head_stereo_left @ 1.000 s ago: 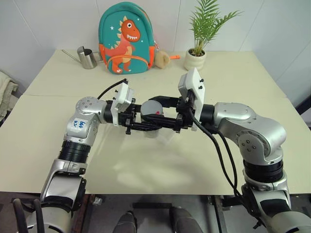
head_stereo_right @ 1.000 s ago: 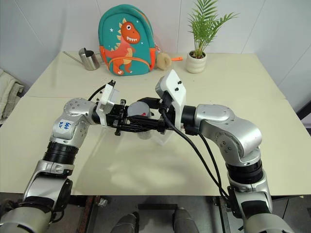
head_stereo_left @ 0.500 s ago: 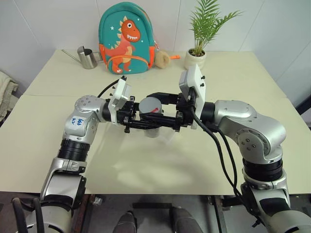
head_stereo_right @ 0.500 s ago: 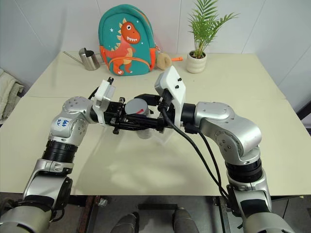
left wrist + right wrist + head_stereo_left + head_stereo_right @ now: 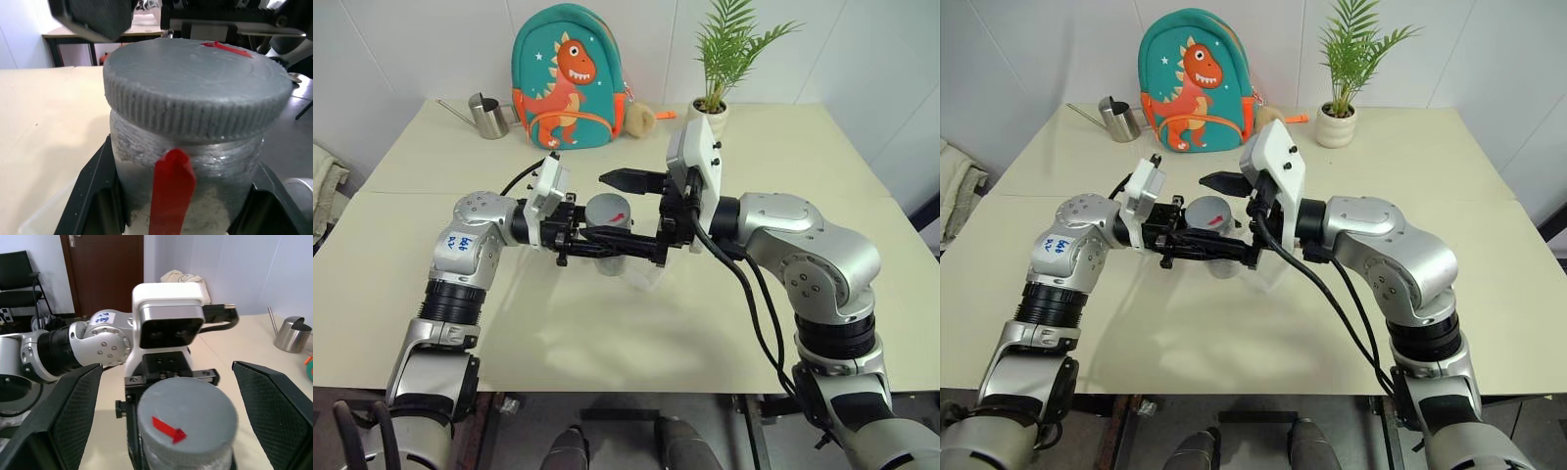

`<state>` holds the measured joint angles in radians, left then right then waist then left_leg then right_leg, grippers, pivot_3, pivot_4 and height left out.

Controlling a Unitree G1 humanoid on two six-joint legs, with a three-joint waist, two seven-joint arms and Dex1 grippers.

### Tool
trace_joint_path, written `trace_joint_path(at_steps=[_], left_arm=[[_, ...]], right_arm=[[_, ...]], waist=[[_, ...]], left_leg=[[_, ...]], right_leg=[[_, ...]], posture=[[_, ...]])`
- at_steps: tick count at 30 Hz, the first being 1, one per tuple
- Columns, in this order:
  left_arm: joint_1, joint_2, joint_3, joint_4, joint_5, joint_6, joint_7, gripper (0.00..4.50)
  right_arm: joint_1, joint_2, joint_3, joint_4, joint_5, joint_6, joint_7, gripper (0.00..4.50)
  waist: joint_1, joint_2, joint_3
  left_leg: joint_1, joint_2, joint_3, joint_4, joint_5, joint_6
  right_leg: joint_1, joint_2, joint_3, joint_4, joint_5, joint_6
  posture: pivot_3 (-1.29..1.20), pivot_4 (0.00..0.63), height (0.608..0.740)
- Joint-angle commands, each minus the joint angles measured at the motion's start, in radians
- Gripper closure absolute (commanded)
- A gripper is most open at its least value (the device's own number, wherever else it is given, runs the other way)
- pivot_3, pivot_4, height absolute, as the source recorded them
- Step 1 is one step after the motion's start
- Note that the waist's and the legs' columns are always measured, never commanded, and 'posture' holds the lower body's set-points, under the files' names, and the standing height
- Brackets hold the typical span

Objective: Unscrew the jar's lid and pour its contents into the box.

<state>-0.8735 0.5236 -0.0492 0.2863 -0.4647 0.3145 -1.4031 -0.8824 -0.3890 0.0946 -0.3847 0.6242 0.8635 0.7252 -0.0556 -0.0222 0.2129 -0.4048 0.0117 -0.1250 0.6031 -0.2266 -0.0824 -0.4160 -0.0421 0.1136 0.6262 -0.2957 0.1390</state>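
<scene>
My left claw [image 5: 579,238] is clamped tight on the jar [image 5: 186,186], holding it upright above the middle of the table [image 5: 607,333]. Its two black fingers [image 5: 93,196] press the silver wall on either side of the red label stripe [image 5: 172,191]. The grey lid [image 5: 187,418] sits on the jar, ribbed around its rim, a small red mark [image 5: 167,428] on top. My right claw [image 5: 641,213] reaches in from the opposite side with its fingers [image 5: 73,416] spread wide — one on each side of the lid, touching neither it nor the jar. Under the jar lies the clear plastic box [image 5: 641,277]. Along the table's far edge stand a steel watering can [image 5: 489,117], a dinosaur backpack [image 5: 570,78] and a potted plant [image 5: 710,108].
</scene>
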Motion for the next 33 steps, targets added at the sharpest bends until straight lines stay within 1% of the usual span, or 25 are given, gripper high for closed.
trace_joint_path(at_steps=[1,10,19,23,33], left_arm=[[-0.004,0.001,0.002,-0.033,-0.004,0.001,-0.002,2.57],[-0.007,-0.014,-0.005,-0.053,-0.006,0.011,0.014,2.57],[0.004,-0.013,-0.006,-0.090,-0.012,0.031,0.020,2.57],[0.012,-0.006,-0.003,-0.105,-0.017,0.037,0.017,2.57],[0.030,0.027,0.011,-0.089,-0.016,0.041,0.012,2.57]], right_arm=[[-0.028,0.002,-0.008,-0.006,0.001,-0.024,-0.006,0.04],[-0.021,0.047,0.023,0.032,-0.019,-0.023,-0.038,0.04],[-0.028,0.059,0.031,0.083,-0.063,-0.042,-0.055,0.04],[-0.030,0.043,0.019,0.099,-0.077,-0.051,-0.056,0.04],[-0.019,-0.078,-0.057,0.077,-0.056,-0.023,-0.056,0.04]], waist=[[0.000,0.000,0.000],[0.000,0.000,0.000],[-0.001,0.000,0.000],[-0.001,0.000,0.000],[-0.001,0.000,0.000]], left_leg=[[0.000,0.000,0.000,0.000,0.000,0.000],[0.000,0.000,0.000,0.000,0.000,0.000],[0.000,0.000,0.000,0.000,0.000,0.000],[0.000,0.000,0.000,0.000,0.000,0.000],[0.000,0.000,0.000,0.000,0.000,0.000]], right_leg=[[0.000,0.000,0.000,0.000,0.000,0.000],[0.000,0.000,0.000,0.001,0.000,0.000],[0.000,0.000,0.000,0.001,0.000,0.000],[0.000,0.000,0.000,0.001,0.000,0.000],[0.000,0.000,0.000,0.001,0.000,0.000]], posture=[[0.00,0.150,0.740],[0.00,0.150,0.740],[0.00,0.150,0.740],[0.00,0.150,0.740],[0.00,0.150,0.740]])
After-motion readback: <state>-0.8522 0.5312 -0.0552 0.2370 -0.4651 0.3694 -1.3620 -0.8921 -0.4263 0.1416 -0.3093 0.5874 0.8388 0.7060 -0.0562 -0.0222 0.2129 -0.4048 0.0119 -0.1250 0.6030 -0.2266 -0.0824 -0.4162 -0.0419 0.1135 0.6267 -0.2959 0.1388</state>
